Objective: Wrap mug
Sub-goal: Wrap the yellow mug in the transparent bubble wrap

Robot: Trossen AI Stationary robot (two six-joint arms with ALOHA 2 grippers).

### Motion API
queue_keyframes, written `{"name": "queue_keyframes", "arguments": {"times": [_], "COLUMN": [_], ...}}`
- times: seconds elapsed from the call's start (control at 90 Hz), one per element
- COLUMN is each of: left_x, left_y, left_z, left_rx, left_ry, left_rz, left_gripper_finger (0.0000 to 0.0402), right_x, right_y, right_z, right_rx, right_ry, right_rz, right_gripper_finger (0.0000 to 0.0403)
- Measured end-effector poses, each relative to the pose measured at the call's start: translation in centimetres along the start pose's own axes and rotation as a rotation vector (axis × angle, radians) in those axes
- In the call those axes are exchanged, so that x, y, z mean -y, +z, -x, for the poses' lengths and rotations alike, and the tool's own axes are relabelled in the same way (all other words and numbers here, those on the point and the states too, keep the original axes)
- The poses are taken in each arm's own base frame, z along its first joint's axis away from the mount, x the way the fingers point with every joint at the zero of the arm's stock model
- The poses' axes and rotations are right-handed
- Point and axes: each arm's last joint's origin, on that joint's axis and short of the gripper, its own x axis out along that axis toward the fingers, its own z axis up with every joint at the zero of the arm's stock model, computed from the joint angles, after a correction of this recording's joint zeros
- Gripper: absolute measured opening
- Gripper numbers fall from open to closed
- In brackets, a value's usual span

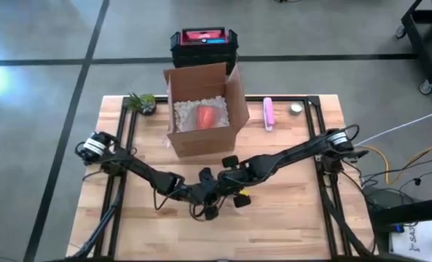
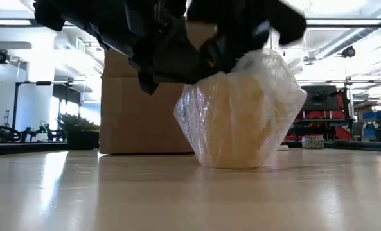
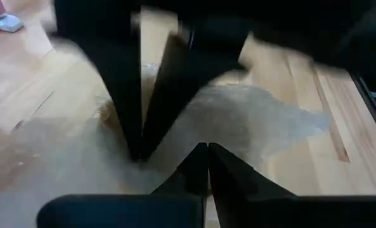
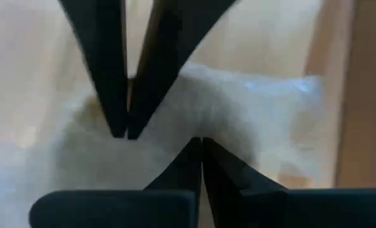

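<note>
High view is showing the wooden table (image 1: 288, 218) lying under both dark arms, which are meeting near its front middle. Behind them an open cardboard box (image 1: 203, 109) is sitting on the table, holding white packing peanuts and a red object (image 1: 206, 116) — what it is cannot be told. A black bin with a red lid (image 1: 202, 45) is standing on the floor beyond the box. A small potted plant (image 1: 142, 102) is resting at the table's back left, and a pink object (image 1: 269, 113) and a small round tin (image 1: 296, 108) are lying to the box's right.

Low view is showing the bubble-wrapped mug (image 2: 241, 119) standing upright on the tabletop in front of the box, a pale yellow shape inside clear wrap gathered at its top. The left gripper (image 3: 207, 155) is pressing its fingers together on the wrap at the top of the bundle; the right gripper (image 4: 200, 149) is doing the same — pinching the wrap just beside the other.
</note>
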Motion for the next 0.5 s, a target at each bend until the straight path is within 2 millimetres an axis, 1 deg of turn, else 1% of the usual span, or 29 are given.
{"name": "queue_keyframes", "arguments": {"times": [0.1,0.222,0.333,0.444,0.5], "left_x": [0.0,0.0,0.0,0.1,-0.1], "left_y": [0.1,0.1,0.5,1.4,1.9], "left_z": [0.0,0.0,0.6,2.5,3.6], "left_rx": [0.000,0.000,-0.021,-0.047,-0.053], "left_ry": [-0.008,-0.007,-0.022,-0.035,0.001], "left_rz": [0.000,-0.002,-0.023,-0.031,-0.029], "left_gripper_finger": [0.0000,0.0000,0.0000,0.0000,0.0000], "right_x": [-0.2,-0.4,-0.3,-0.3,-0.2], "right_y": [-0.3,-0.4,-0.4,-0.4,-0.4], "right_z": [-1.7,-2.6,-2.4,-1.8,-1.6], "right_rx": [-0.049,-0.073,-0.066,-0.056,-0.047], "right_ry": [0.003,0.005,0.006,0.006,0.005], "right_rz": [0.007,0.009,0.007,-0.002,-0.003], "right_gripper_finger": [0.0000,0.0000,0.0000,0.0000,0.0000]}}
